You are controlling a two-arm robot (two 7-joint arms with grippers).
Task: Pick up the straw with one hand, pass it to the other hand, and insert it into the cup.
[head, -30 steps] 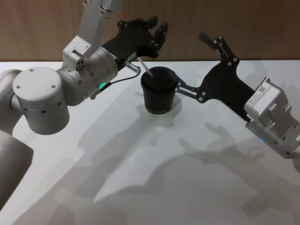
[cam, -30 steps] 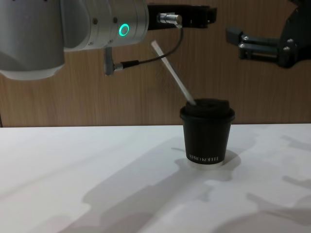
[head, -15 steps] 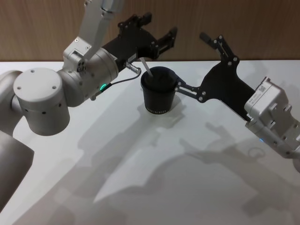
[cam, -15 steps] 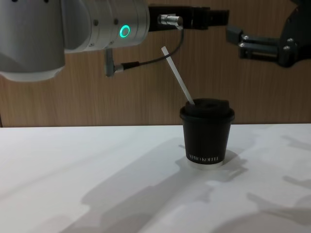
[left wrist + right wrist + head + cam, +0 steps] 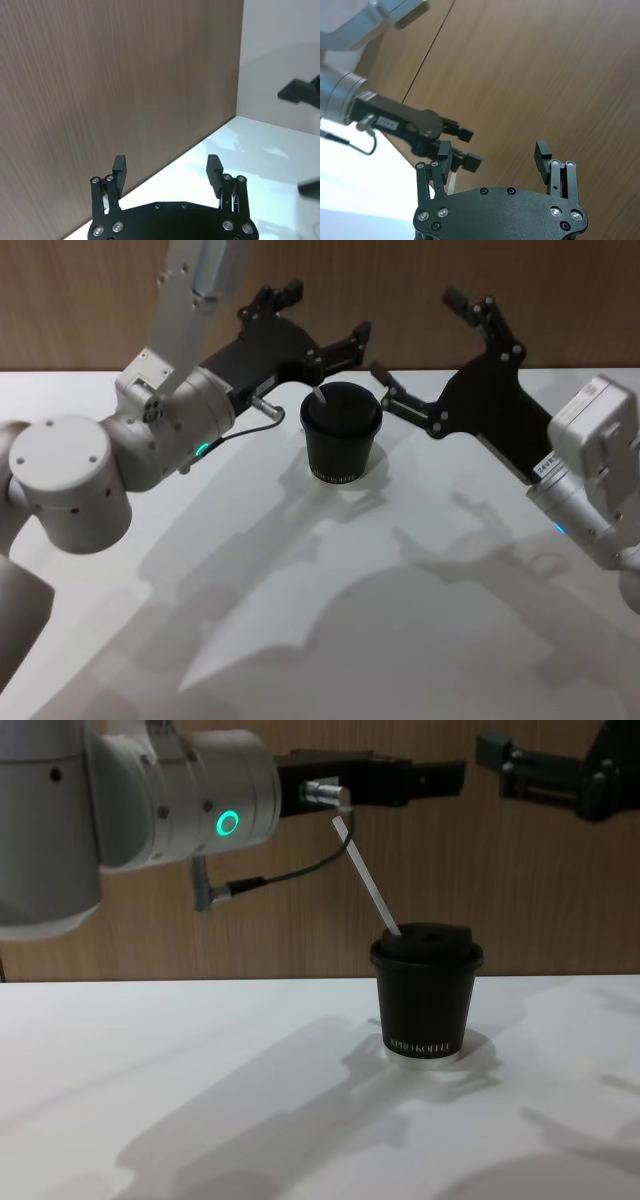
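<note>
1. Seen from the head camera, the cup (image 5: 341, 434) stands on the white bench (image 5: 330, 620) with the straw (image 5: 321, 397) poking out of its lid, so the insertion looks done. The left gripper (image 5: 322, 318) hangs behind and left of the cup, fingers spread wide and holding nothing; my guess is it has let go so the straw can rest in the lid on its own. The right gripper (image 5: 420, 335) sits behind and right of the cup, also splayed open and empty, out of the way of the work.

2. From the left wrist camera, the left gripper (image 5: 167, 171) shows both black fingertips well apart with bare wood panelling between them.

3. From the right wrist camera, the right gripper (image 5: 493, 151) is likewise wide open. Beyond it the left gripper's fingers (image 5: 462, 134) point across the wall, and a sliver of the straw (image 5: 451, 183) shows just past one of the right gripper's own fingers.

4. From the chest camera, the straw (image 5: 367, 880) leans up and to the left out of the cup (image 5: 426, 990), its upper tip just under the left gripper's fingers (image 5: 405, 778) but seemingly not clamped. The right gripper's fingers (image 5: 535, 765) hover high to the right, well clear. The lean suggests the straw is propped in the lid opening.
</note>
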